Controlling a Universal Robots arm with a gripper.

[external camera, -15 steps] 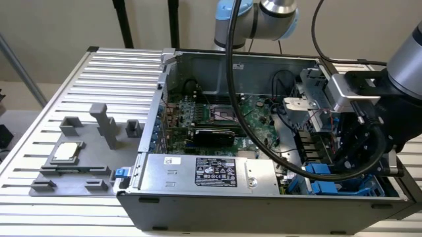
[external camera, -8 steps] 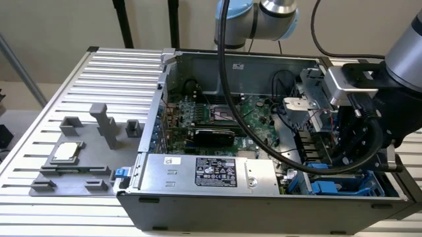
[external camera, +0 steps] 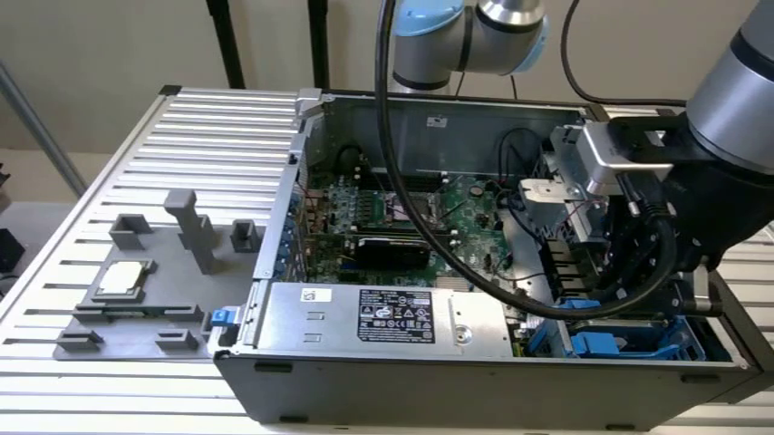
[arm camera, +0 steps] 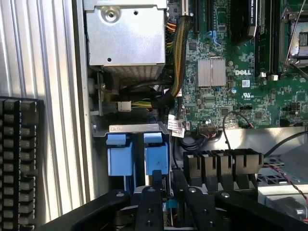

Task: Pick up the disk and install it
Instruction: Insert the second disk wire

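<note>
My gripper [arm camera: 169,202] reaches down into the drive bay at the corner of the open computer case [external camera: 278,372]. Its two black fingers [arm camera: 149,207] stand close together. Between them shows a thin blue and silver edge, which I take to be the disk [arm camera: 166,205] held on edge; most of it is hidden by the fingers. Just beyond the fingertips stand two blue bay brackets [arm camera: 120,159]. In the exterior view the arm's wrist [external camera: 677,208] hangs over the bay at the right, above blue plastic [external camera: 604,344].
The case holds a green motherboard [external camera: 400,217] and a silver power supply [external camera: 387,313]; the thick black cable loop [external camera: 418,227] is the arm's own. A grey fixture plate at the exterior view's left carries a small silver chip [external camera: 121,279]. A metal box [arm camera: 125,33] and cable bundles [arm camera: 178,53] crowd the bay.
</note>
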